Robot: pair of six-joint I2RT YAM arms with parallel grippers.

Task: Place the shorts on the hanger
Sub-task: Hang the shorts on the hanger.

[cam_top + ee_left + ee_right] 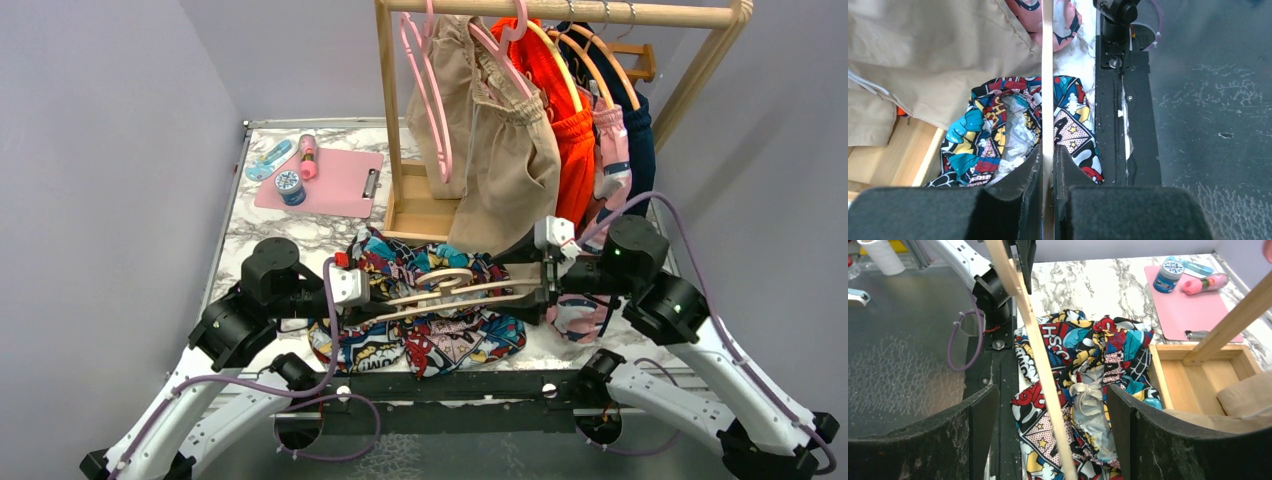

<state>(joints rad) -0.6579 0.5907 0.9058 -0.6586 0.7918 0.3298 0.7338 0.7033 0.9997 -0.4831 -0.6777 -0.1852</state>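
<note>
The comic-print shorts [420, 330] lie crumpled on the marble table near its front edge. They also show in the left wrist view [988, 130] and the right wrist view [1083, 345]. The cream hanger [450, 290] hangs level well above them, between the two grippers. My left gripper [385, 303] is shut on one end of the hanger [1047, 75], with its jaws [1048, 150] pressed against the thin bar. My right gripper [540, 290] is open at the other end. Its fingers [983, 410] stand wide apart, and the hanger bar [1040, 355] passes between them without touching.
A wooden rack [390, 110] stands behind the shorts, and its base tray [420, 205] sits right by them. It carries plain beige shorts [505, 150], an orange garment [572, 140] and pink hangers [430, 90]. At the back left is a pink clipboard [335, 185] with a blue jar [289, 186] and a pink tube [307, 157].
</note>
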